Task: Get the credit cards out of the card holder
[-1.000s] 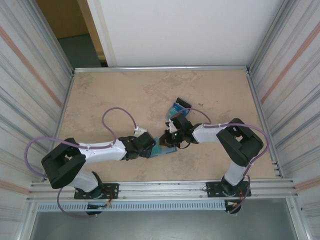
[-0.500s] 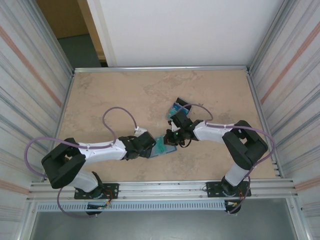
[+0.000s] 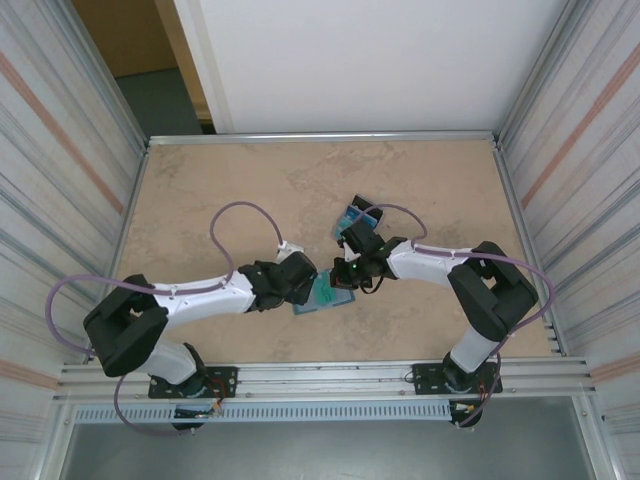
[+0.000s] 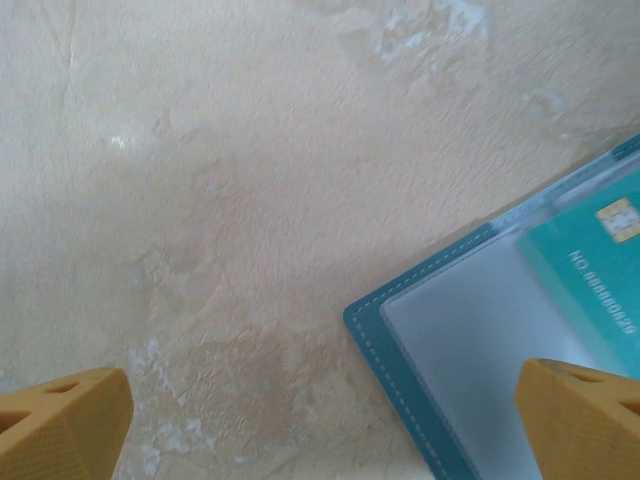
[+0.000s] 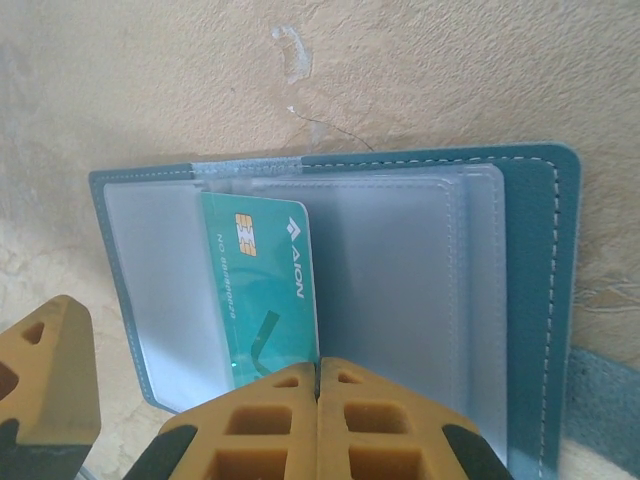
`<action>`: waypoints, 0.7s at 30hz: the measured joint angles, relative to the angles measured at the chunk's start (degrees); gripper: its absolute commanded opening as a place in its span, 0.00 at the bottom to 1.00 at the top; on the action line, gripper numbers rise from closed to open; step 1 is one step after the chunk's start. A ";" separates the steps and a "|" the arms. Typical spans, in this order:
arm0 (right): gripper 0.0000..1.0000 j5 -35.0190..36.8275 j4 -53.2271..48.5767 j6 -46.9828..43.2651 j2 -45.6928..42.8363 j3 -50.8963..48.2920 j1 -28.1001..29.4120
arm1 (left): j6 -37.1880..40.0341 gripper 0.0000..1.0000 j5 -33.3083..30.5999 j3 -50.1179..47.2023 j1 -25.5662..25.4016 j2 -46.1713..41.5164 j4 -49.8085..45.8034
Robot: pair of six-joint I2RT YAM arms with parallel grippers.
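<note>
The card holder (image 3: 322,297) lies open on the table between the two arms. In the right wrist view its clear sleeves face up inside a stitched slate-blue border (image 5: 530,300), and a teal credit card (image 5: 265,290) sits in the left sleeve. My right gripper (image 5: 318,366) is shut, its tips resting on the holder at that card's lower right corner. My left gripper (image 4: 322,400) stands wide open over the holder's corner (image 4: 420,330), with the teal card (image 4: 590,260) by its right finger. A light blue card (image 3: 352,216) and a black card (image 3: 366,207) lie loose behind the right gripper (image 3: 346,272).
The left gripper (image 3: 303,284) and the right gripper are close together over the holder. One left finger (image 5: 45,385) stands at the holder's left end. Metal rails and corrugated walls (image 3: 70,180) bound the beige tabletop (image 3: 250,180).
My left gripper has shifted slightly right and forward towards the holder, still open. The right gripper has stayed shut on the holder, barely moving.
</note>
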 measured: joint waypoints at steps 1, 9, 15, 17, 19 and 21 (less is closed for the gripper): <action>0.00 0.02 -0.02 0.00 0.00 0.02 0.02 | 0.20 0.99 0.11 0.04 0.00 0.00 0.24; 0.00 0.07 -0.22 0.00 -0.74 0.00 0.28 | 0.42 0.99 1.66 0.42 -0.07 4.09 1.73; 0.00 0.02 -0.22 0.02 -1.14 0.00 0.28 | 0.44 0.99 2.62 0.55 -0.07 6.69 2.93; 0.00 -0.09 -0.11 0.04 -1.31 0.00 0.28 | 0.44 0.99 2.69 0.98 -0.07 7.34 3.13; 0.02 -0.48 0.31 0.07 -1.44 0.00 0.28 | 0.42 0.99 2.71 1.38 -0.07 7.96 3.54; 0.06 -1.36 1.20 0.26 -1.60 -0.13 0.28 | 0.42 0.99 2.71 1.55 -0.07 8.35 4.13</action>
